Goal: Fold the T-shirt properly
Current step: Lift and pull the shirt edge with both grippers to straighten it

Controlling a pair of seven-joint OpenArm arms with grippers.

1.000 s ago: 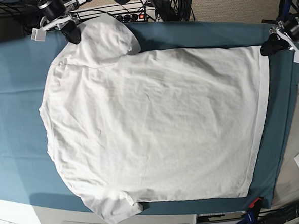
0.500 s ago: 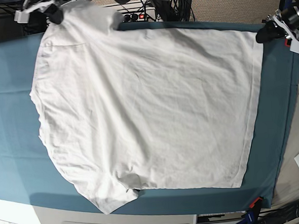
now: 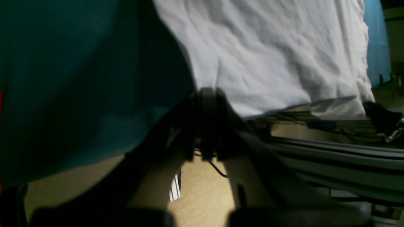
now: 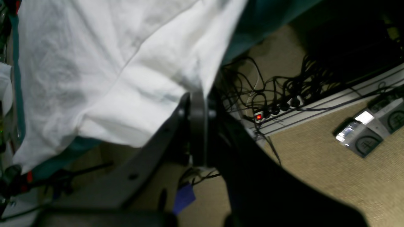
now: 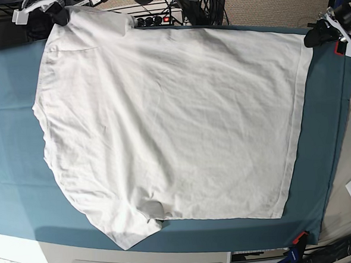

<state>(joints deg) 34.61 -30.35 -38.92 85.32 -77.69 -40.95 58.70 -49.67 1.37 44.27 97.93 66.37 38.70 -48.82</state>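
Left hand (image 5: 313, 38) and right hand (image 5: 59, 18) both clamped, 2 arms spread wide apart.

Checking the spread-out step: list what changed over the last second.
Both arms kept hold and pulled the T-shirt toward the table's far edge; the right gripper swung outward, unfolding the far sleeve. The left gripper shifted less. The near sleeve moved a little; the teal sheet stayed put.
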